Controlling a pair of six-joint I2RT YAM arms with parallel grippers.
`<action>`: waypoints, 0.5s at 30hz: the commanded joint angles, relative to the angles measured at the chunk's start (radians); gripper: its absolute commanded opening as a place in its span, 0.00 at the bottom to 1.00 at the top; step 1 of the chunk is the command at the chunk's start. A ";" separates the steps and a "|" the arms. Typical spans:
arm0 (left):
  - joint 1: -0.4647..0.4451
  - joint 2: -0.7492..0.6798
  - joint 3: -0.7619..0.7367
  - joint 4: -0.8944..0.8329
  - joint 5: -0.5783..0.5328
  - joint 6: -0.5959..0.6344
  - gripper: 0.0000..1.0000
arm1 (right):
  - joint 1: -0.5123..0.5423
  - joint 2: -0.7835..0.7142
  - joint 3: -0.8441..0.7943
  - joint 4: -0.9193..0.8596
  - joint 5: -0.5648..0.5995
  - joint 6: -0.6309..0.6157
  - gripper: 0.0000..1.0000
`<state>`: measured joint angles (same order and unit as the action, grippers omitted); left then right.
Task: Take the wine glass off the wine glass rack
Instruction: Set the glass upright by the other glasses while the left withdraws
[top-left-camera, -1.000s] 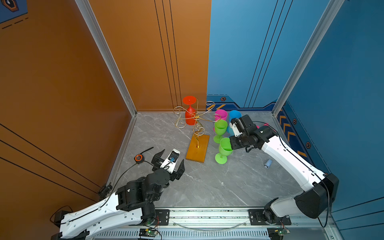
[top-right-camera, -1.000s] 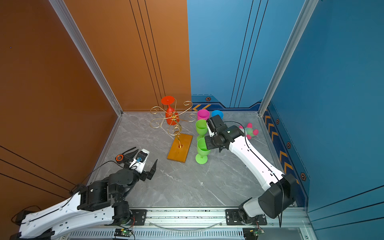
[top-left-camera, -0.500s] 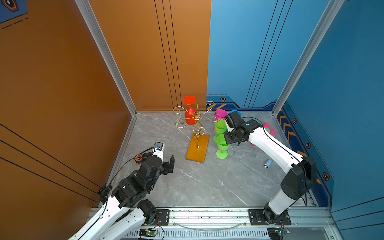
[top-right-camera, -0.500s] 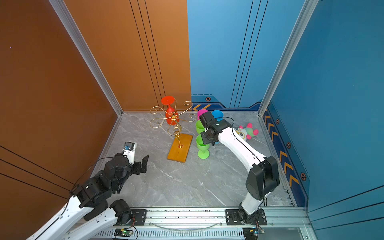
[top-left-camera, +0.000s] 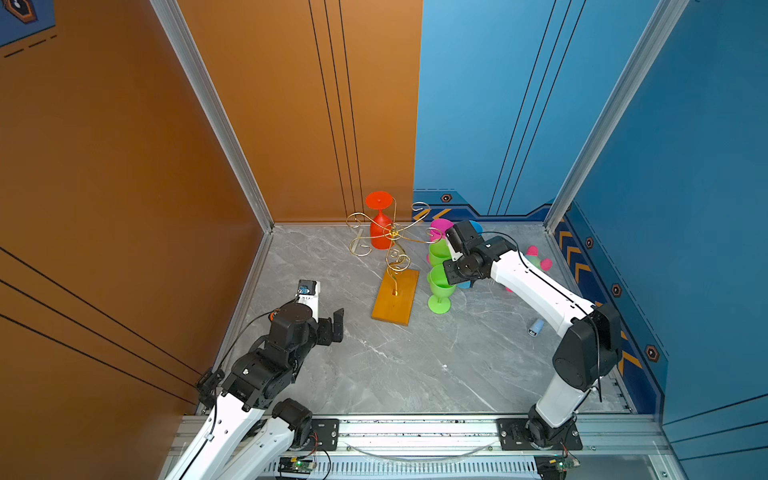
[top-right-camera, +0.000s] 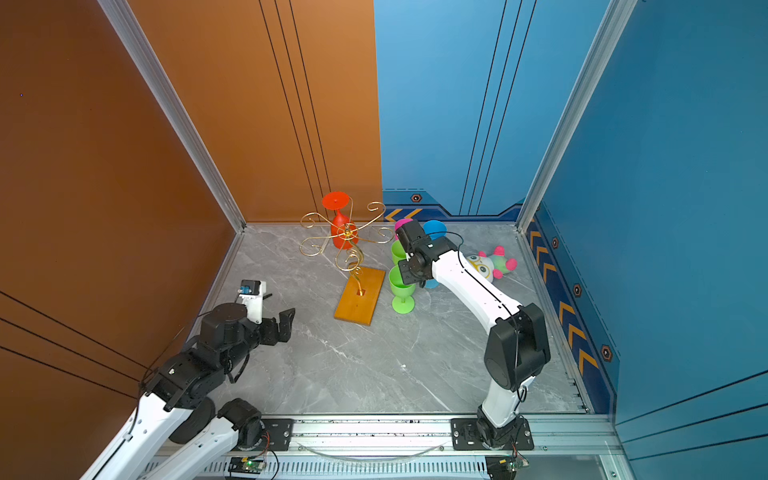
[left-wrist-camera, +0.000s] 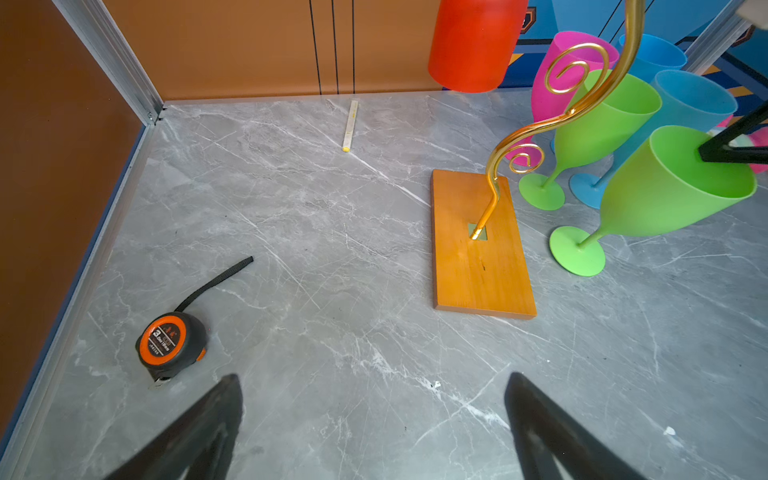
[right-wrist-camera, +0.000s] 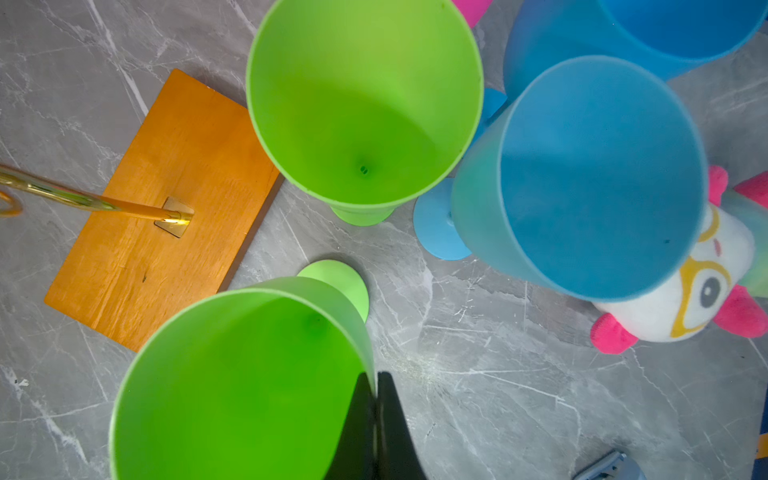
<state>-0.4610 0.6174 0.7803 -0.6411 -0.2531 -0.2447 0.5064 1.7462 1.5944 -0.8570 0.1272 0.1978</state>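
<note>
Just beside the long edge of the wine glass rack's (top-left-camera: 401, 305) wooden base, a green wine glass (top-left-camera: 437, 286) is held upright with its foot just above the grey table (top-left-camera: 395, 374). Its rim is pinched by the right gripper (right-wrist-camera: 376, 386), whose fingers are pressed together on the bowl's wall, one inside and one outside. A red wine glass (top-left-camera: 379, 235) is hung upside down from a scroll arm at the rack's far side. Past the held glass, a second green glass (top-left-camera: 436, 253), a pink glass (top-left-camera: 439, 226) and blue glasses (right-wrist-camera: 582, 178) are clustered near the rack. Well apart from the rack's opposite side, the left gripper (left-wrist-camera: 372, 377) is held with its fingers spread wide and nothing between them, near a tape measure (left-wrist-camera: 170, 340).
</note>
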 joint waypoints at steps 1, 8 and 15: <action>0.015 -0.007 0.022 -0.014 0.050 -0.010 0.99 | -0.014 0.011 0.014 0.030 -0.021 -0.004 0.00; 0.023 0.002 0.040 -0.015 0.082 -0.009 0.99 | -0.032 0.016 -0.004 0.064 -0.050 0.004 0.00; 0.030 0.017 0.060 -0.015 0.101 -0.008 0.99 | -0.035 0.019 -0.007 0.062 -0.063 0.004 0.00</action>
<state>-0.4446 0.6273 0.8139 -0.6479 -0.1825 -0.2447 0.4767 1.7496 1.5940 -0.8074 0.0788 0.1986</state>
